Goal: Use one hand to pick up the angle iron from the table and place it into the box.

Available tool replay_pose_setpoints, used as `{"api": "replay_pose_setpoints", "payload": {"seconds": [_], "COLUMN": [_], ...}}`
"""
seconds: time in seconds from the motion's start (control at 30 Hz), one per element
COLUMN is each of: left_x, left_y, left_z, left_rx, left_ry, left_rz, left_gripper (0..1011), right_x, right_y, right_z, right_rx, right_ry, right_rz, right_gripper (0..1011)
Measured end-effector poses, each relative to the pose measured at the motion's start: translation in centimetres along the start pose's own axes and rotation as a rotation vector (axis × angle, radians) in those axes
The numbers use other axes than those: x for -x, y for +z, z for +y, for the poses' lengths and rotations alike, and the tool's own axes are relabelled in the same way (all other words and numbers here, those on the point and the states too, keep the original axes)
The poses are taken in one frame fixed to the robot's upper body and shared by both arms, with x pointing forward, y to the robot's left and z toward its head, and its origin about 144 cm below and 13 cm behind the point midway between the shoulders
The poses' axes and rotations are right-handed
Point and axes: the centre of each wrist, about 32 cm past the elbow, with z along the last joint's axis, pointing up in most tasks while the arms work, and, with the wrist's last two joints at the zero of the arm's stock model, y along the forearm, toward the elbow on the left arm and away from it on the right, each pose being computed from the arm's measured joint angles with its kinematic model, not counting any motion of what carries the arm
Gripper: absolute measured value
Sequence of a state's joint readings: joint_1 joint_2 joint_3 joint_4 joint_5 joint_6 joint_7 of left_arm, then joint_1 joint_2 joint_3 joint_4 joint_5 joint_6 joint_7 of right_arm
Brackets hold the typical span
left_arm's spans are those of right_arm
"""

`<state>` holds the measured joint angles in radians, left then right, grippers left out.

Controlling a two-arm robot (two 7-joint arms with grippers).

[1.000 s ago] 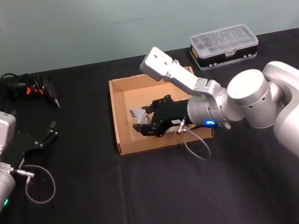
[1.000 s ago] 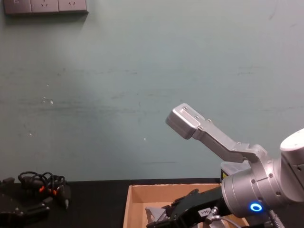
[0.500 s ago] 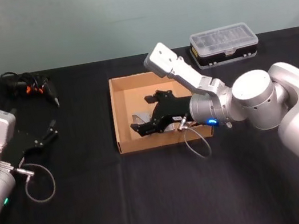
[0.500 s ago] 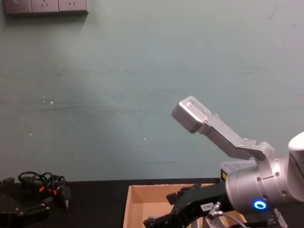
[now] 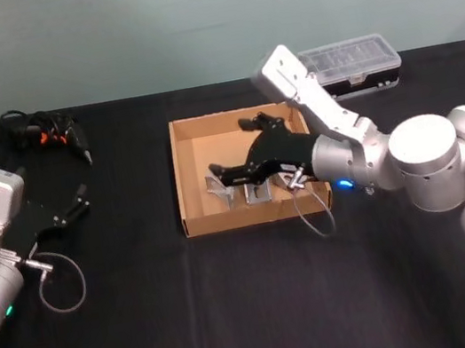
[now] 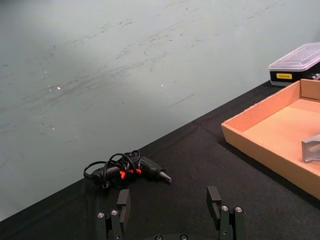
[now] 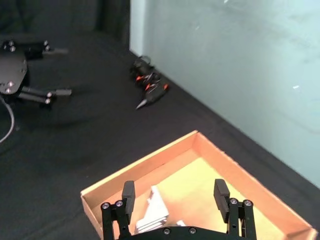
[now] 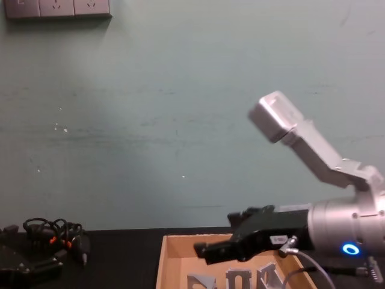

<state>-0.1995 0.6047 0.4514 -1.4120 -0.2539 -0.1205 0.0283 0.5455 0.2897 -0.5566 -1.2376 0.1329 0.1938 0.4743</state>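
Angle irons point(image 5: 236, 186) lie on the box point(image 5: 186, 175) floor, right hand point(image 5: 243, 159) above them with fingers spread and empty, left hand point(image 5: 67, 214) parked open over the bench point(image 5: 240, 317); placing looks done.

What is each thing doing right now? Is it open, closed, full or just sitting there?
right gripper: jaws open, empty, above the box.
left gripper: jaws open, empty, over the table's left side.
box: open-topped, holds metal pieces.
angle iron: lying inside the box, not gripped.
plastic case: clear lid closed, at the table's back.
cable bundle: lying coiled on the table, back left.
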Motion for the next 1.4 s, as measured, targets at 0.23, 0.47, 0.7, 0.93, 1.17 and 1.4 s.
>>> {"api": "replay_pose_setpoints", "payload": {"seconds": [0.23, 0.47, 0.7, 0.93, 1.17, 1.4], "left_x": [0.0, 0.0, 0.0, 0.0, 0.0, 0.0], "left_y": [0.0, 0.0, 0.0, 0.0, 0.0, 0.0], "left_z": [0.0, 0.0, 0.0, 0.0, 0.0, 0.0], "left_rx": [0.0, 0.0, 0.0, 0.0, 0.0, 0.0], "left_ry": [0.0, 0.0, 0.0, 0.0, 0.0, 0.0], "left_rz": [0.0, 0.0, 0.0, 0.0, 0.0, 0.0], "left_gripper": [1000, 1000, 1000, 1000, 1000, 1000], "right_x": [0.9, 1.4, 1.2, 0.8, 0.6, 0.7], "right_y": [-0.5, -1.6, -3.3, -4.9, -5.9, -6.4], "right_z": [-2.2, -4.9, -7.5, -9.2, -9.6, -9.7], "right_rx": [-0.065, -0.098, -0.109, -0.107, -0.102, -0.097], "right_ry": [-0.106, -0.238, -0.351, -0.411, -0.429, -0.427], "right_rz": [-0.019, -0.046, -0.044, -0.023, -0.004, 0.002], "right_gripper": [1003, 1003, 1003, 1003, 1003, 1003]}}
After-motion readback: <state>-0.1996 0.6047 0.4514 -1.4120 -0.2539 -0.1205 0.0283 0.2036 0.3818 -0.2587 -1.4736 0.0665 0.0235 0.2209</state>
